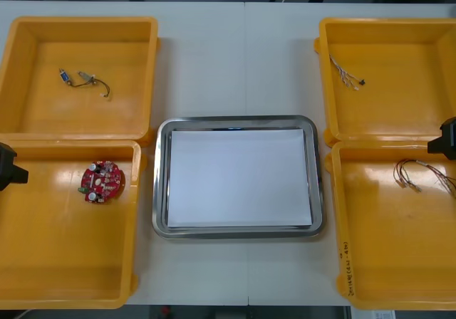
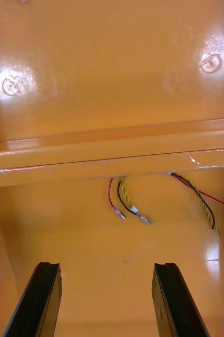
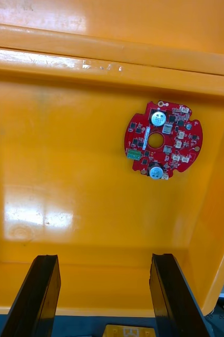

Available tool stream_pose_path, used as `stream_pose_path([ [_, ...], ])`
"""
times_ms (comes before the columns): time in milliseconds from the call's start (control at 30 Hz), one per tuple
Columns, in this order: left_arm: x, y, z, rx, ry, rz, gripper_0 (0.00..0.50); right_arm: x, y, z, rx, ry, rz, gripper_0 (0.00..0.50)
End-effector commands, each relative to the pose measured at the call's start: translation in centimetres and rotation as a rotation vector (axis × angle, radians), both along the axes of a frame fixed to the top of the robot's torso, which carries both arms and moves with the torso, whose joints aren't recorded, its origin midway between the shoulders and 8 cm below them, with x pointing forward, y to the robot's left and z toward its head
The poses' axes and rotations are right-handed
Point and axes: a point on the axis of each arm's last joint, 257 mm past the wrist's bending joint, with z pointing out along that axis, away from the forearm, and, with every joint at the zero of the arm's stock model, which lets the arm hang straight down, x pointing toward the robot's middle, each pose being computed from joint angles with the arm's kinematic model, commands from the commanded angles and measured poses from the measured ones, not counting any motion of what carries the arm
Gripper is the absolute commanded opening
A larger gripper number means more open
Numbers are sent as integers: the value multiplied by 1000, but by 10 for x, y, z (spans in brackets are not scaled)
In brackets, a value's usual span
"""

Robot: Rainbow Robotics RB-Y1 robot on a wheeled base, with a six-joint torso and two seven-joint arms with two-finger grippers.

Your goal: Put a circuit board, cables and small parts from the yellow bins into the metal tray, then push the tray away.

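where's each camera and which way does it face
Front view: above the arms, steeply down on the table, metal tray and yellow bins; left arm and right arm at the edges.
Left wrist view: on that wrist, into the near left bin; left gripper, open.
Right wrist view: on that wrist, into the near right bin; right gripper, open.
Shared: the circuit board, in front and left wrist views.

The light table [image 1: 239, 55] holds a metal tray [image 1: 160, 191] at centre, a yellow bin [image 1: 43, 98] at ten o'clock, a second bin [image 1: 57, 248] at eight, a third bin [image 1: 399, 105] at two, and a fourth bin [image 1: 399, 248] at four.
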Motion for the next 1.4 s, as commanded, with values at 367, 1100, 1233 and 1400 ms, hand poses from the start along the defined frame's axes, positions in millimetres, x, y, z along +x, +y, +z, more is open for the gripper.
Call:
stream_pose_path([
  [367,-4,15,11,81,-15,-45,500,-3,-17,11,-37,-16,-4,500],
  [1100,-4,15,11,81,-15,-45,500,-3,-17,11,-37,-16,-4,500],
  [1233,-4,15,11,81,-15,-45,500,-3,-17,11,-37,-16,-4,500],
  [1400,-4,15,11,81,-15,-45,500,-3,-17,11,-37,-16,-4,500],
])
